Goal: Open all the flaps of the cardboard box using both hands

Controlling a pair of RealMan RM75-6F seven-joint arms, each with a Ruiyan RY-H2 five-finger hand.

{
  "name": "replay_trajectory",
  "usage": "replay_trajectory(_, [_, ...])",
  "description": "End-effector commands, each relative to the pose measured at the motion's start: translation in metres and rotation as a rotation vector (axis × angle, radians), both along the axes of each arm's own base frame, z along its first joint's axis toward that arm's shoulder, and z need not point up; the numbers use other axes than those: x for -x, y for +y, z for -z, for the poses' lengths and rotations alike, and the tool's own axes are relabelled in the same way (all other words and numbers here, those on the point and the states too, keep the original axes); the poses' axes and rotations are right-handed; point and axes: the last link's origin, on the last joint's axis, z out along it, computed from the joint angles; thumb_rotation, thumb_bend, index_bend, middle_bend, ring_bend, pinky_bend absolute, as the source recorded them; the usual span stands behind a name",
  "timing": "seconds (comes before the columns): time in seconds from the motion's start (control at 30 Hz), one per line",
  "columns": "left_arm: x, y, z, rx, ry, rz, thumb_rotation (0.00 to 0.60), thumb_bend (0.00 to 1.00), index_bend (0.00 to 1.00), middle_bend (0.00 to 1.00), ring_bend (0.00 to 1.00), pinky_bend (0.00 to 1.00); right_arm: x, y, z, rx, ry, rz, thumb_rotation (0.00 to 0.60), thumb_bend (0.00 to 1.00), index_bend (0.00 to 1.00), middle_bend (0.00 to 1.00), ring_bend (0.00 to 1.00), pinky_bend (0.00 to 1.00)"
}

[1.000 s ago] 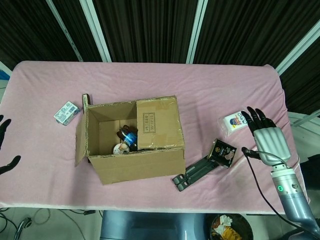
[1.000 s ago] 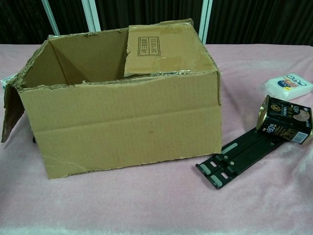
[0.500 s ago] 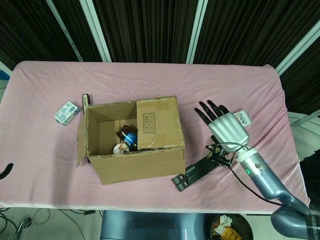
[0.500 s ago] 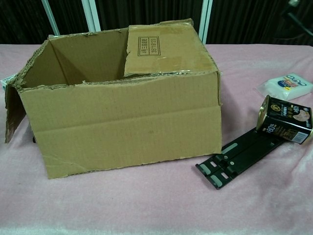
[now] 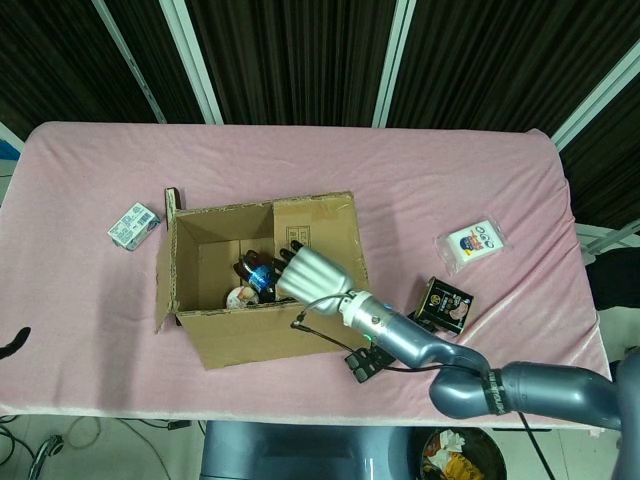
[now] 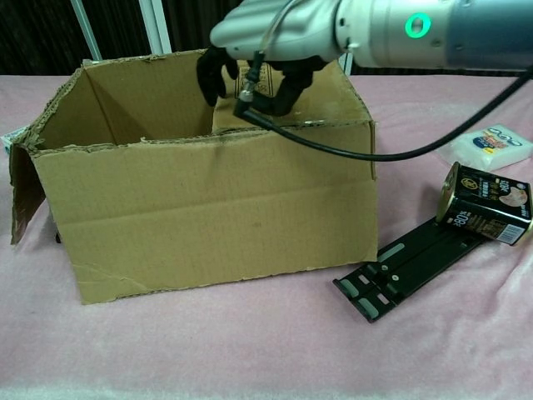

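The brown cardboard box (image 5: 262,320) (image 6: 208,208) stands mid-table with its top mostly uncovered. Its right flap (image 5: 325,240) (image 6: 321,92) lies folded inward over the opening. The left flap (image 5: 161,295) (image 6: 22,196) hangs outward down the side. My right hand (image 5: 308,273) (image 6: 268,32) hovers over the folded right flap. Its dark fingers (image 6: 211,77) are spread and curl down at the flap's inner edge, holding nothing that I can see. Of my left hand (image 5: 12,341) only a dark tip shows at the left edge of the head view, far from the box.
Inside the box lie a blue-labelled bottle (image 5: 260,275) and other small items. A small carton (image 5: 133,225) sits left of the box. Right of it are a white packet (image 5: 472,242) (image 6: 491,146), a black can (image 5: 446,303) (image 6: 487,204) and a black bracket (image 6: 408,267).
My right arm swept left from beside the white packet, across the can, to above the box's folded right flap. My left hand drew back to the frame's left edge.
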Motion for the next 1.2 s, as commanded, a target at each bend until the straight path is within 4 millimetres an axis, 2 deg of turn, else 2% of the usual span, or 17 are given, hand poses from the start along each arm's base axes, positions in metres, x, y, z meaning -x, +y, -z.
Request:
replay_trajectory(0.03, [0.0, 0.001, -0.001, -0.001, -0.008, -0.003, 0.6, 0.17, 0.0, 0.0, 0.0, 0.0, -0.017, -0.007, 0.018, -0.016, 0.014, -0.021, 0.6, 0.73, 0.33, 0.31, 0.28, 0.32])
replay_trajectory(0.23, [0.002, 0.002, -0.001, 0.015, -0.022, -0.01, 0.6, 0.19, 0.0, 0.0, 0.0, 0.0, -0.029, -0.019, 0.029, -0.008, 0.074, -0.064, 0.6, 0.74, 0.36, 0.32, 0.29, 0.32])
replay_trajectory(0.53, [0.002, 0.003, -0.001, 0.019, -0.014, -0.011, 0.6, 0.21, 0.0, 0.0, 0.0, 0.0, -0.033, -0.028, 0.03, 0.079, 0.197, -0.188, 0.6, 0.75, 0.44, 0.33, 0.28, 0.31])
replay_trajectory(1.07, [-0.001, 0.001, -0.001, 0.022, -0.022, -0.002, 0.6, 0.21, 0.0, 0.0, 0.0, 0.0, -0.033, -0.017, 0.01, 0.235, 0.421, -0.368, 0.6, 0.74, 0.46, 0.32, 0.27, 0.28])
replay_trajectory(1.2, [-0.002, 0.001, -0.002, 0.023, -0.024, -0.002, 0.6, 0.21, 0.0, 0.0, 0.0, 0.0, -0.033, -0.014, 0.005, 0.261, 0.463, -0.385, 0.6, 0.72, 0.45, 0.28, 0.24, 0.27])
